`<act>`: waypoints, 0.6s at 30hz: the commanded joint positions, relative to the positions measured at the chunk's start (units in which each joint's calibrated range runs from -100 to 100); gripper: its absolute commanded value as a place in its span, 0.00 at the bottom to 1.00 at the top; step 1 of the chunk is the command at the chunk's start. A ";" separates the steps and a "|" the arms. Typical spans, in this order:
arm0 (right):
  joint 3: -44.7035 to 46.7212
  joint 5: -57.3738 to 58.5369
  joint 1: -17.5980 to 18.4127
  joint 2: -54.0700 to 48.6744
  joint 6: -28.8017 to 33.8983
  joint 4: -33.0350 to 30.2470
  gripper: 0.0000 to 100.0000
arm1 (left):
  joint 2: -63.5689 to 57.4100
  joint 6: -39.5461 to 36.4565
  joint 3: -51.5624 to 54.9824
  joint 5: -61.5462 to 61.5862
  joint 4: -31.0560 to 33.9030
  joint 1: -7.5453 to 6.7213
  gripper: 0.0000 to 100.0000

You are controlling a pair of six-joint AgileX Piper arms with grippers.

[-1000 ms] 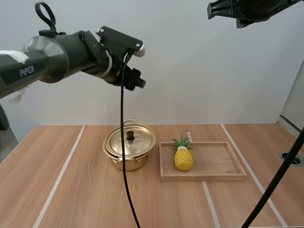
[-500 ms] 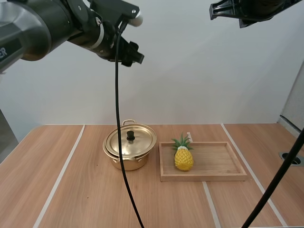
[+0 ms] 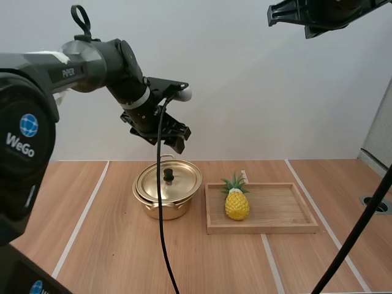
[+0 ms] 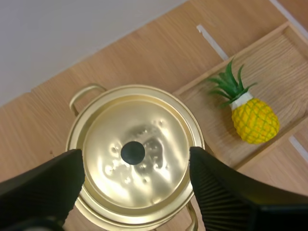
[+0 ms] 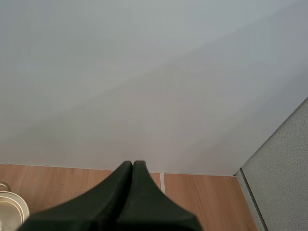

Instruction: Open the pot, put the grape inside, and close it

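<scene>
Pot (image 3: 166, 190) is seen lidded on the table (image 3: 110, 245) just beside the wooden tray (image 3: 263, 229), and the left gripper (image 3: 177, 142), spread wide and empty above it, should be lowered straight with the lid's black knob (image 4: 133, 152) kept centred between the fingers (image 4: 43, 187) before they are closed.

My right pincer (image 5: 133, 164) has its two black fingers (image 5: 110, 202) pressed flat together, forming one dark wedge with nothing held between them. The tips point toward the far edge of the wooden bench (image 5: 62, 183), close to a pale stripe (image 5: 162, 180) that crosses the boards. Beside the fingers, part of the gold pot (image 5: 10, 211) shows its rim, resting on the bench and clear of the pincer.
</scene>
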 commanded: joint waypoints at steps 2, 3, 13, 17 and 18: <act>-0.28 0.15 -0.21 -0.95 -0.21 -0.03 0.00 | 1.22 -0.60 3.12 -6.17 -0.25 0.08 1.00; -0.28 0.15 -0.21 -0.95 -0.21 -0.03 0.00 | 1.44 -0.60 3.70 -7.51 -0.25 0.08 1.00; -0.28 0.15 -0.21 -0.95 -0.21 -0.03 0.00 | 5.06 -0.60 4.98 -14.43 -0.25 0.08 1.00; -0.28 0.13 -0.21 -0.95 -0.21 -0.25 0.00 | 7.40 -0.94 5.50 -14.43 -0.25 0.08 1.00; -0.28 0.13 -0.21 -0.95 -0.21 -0.25 0.00 | 7.79 -0.94 5.51 -14.43 -0.25 0.08 1.00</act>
